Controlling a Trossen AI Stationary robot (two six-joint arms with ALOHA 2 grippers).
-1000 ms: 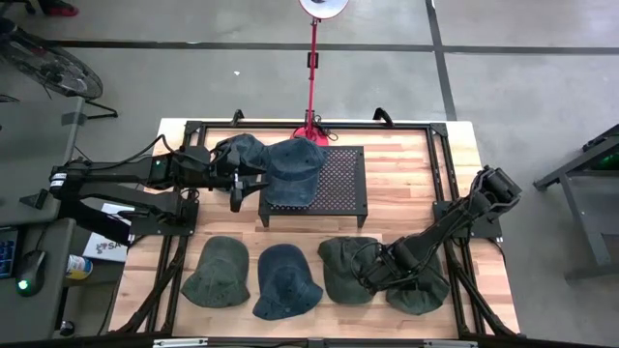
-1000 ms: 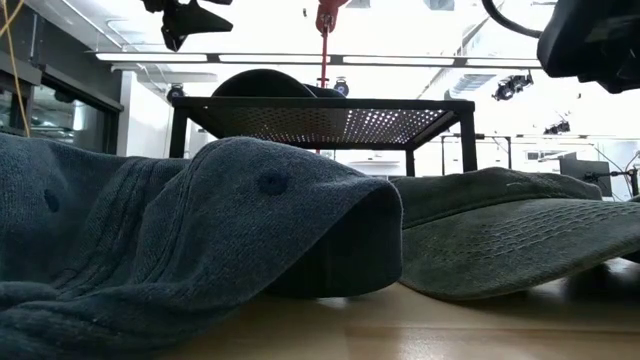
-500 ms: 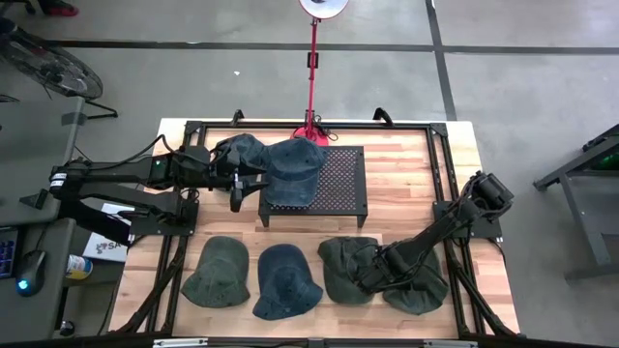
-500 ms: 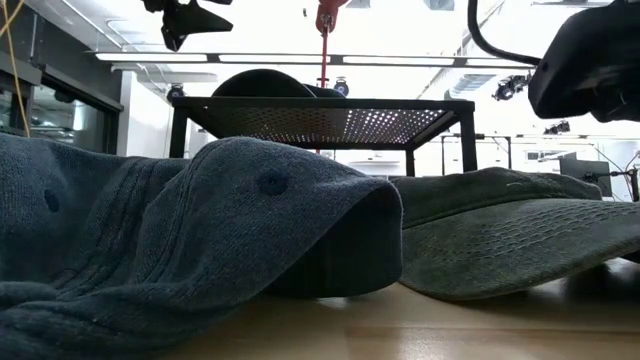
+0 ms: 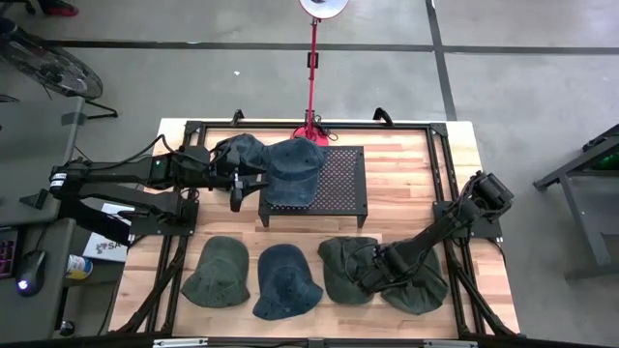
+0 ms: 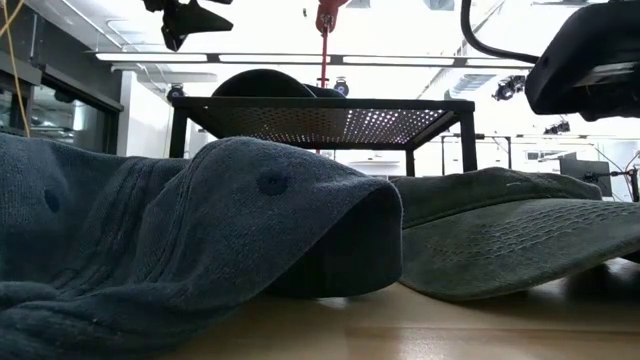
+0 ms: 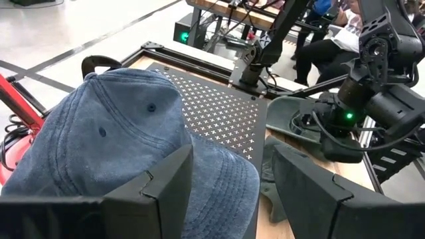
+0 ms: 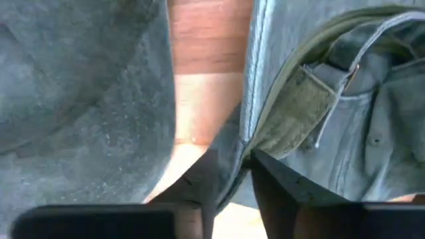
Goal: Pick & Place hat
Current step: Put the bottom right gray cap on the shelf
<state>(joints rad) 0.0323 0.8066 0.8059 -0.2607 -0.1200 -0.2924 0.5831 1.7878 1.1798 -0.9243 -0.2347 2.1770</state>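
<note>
A blue cap lies on a black perforated rack, its brim over the rack's left end. My left gripper is open and level just left of it, its fingers on either side of the brim without touching. A darker cap lies behind that arm. Two green caps lie on the near right of the table. My right gripper is down between them, shut on one cap's edge. My right gripper pinches a green cap's rear edge between its two fingers, beside the adjusting strap. It comes slanting down from the table's right. The cap lies on the table. Which of the two green caps this is, I cannot tell.
A green hat and a blue cap lie along the near edge. A red lamp stand rises at the far edge. Black frame rails run along the table's sides.
My right arm has sunk lower, and its gripper has moved a little toward the table's left, down between the two green caps. The left arm and all the caps have kept still.
</note>
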